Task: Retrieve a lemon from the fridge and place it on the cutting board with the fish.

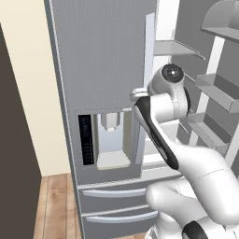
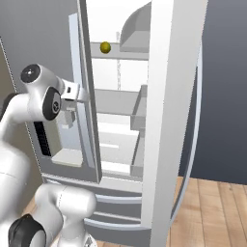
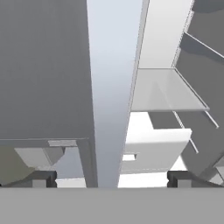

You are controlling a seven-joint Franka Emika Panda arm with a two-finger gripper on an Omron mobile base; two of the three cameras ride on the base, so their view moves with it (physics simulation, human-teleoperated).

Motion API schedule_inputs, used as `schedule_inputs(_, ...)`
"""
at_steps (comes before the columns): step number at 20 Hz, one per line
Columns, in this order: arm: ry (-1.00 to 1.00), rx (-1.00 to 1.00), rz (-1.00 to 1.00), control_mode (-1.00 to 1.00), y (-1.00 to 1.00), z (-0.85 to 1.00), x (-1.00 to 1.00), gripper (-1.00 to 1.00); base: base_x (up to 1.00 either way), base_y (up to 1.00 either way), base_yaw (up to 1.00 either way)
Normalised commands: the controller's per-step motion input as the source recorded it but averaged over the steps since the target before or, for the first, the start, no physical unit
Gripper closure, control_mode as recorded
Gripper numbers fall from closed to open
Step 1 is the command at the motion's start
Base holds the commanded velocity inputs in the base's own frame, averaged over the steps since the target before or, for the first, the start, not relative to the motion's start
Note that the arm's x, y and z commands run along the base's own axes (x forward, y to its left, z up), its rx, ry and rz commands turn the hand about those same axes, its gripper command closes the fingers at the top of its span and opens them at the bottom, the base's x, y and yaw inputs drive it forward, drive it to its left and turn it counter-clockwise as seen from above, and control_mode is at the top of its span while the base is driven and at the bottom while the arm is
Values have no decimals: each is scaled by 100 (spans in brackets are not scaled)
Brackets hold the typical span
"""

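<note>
One lemon (image 2: 105, 47) sits on an upper white shelf (image 2: 118, 53) inside the fridge (image 1: 102, 70), whose right door (image 2: 169, 120) stands open while the left one is shut. Two drawers (image 1: 116, 205) run below the dispenser panel (image 1: 109, 140) — no readable writing on it. The gripper (image 3: 112, 177) is spread wide, its fingertips (image 3: 41, 178) on either side of the left door's long vertical handle (image 3: 113, 87), gripping nothing.

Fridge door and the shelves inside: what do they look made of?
The fridge door looks like brushed stainless steel: flat matte grey with faint grain. The shelves look like white plastic, smooth and uniformly pale; one shelf seems translucent, perhaps glass.
</note>
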Motion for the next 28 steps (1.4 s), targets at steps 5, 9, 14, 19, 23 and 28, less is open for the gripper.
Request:
schedule_inputs(5,-5,-4,0,-100,-1,0,28,-100,0,0,0)
schedule_inputs(9,-12,0,1,-100,0,-2,26,-100,0,0,0)
schedule_inputs(14,-16,0,3,-100,0,0,25,-100,0,0,0)
schedule_inputs(19,-5,0,2,-100,0,0,36,-100,0,0,0)
schedule_inputs(23,4,0,0,-100,0,2,37,-100,0,0,0)
schedule_inputs(28,5,0,0,-100,0,0,36,-100,0,0,0)
